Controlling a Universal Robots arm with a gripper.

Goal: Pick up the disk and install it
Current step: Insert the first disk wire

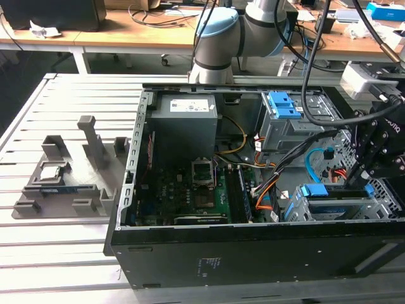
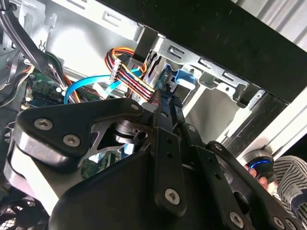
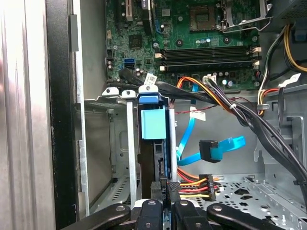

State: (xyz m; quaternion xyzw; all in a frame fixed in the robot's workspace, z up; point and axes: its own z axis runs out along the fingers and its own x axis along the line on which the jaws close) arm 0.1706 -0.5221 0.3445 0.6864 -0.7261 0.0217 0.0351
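The disk [image 3: 160,165] stands on edge in a slot of the grey metal drive cage [image 3: 129,143], at the front corner of the open computer case [image 1: 253,253] on the exterior view's right. Its thin dark edge and blue side rail run down to a blue plastic tab [image 3: 154,123]. My gripper [image 3: 162,191] is shut on the disk's upper edge. In the exterior view the gripper [image 1: 359,180] hangs over the cage [image 1: 335,209], with the disk [image 1: 338,190] showing as a dark strip. In the second wrist view the fingertips [image 2: 165,103] pinch together above the cage.
Orange, yellow and black power cables [image 3: 196,184] and a blue data cable [image 3: 216,148] lie close beside the slot. The motherboard [image 1: 202,190] covers part of the case floor. A second cage with blue latches [image 1: 285,107] stands behind. A grey fixture with a chip [image 1: 54,174] sits left. A striped sleeve [image 2: 292,177] is nearby.
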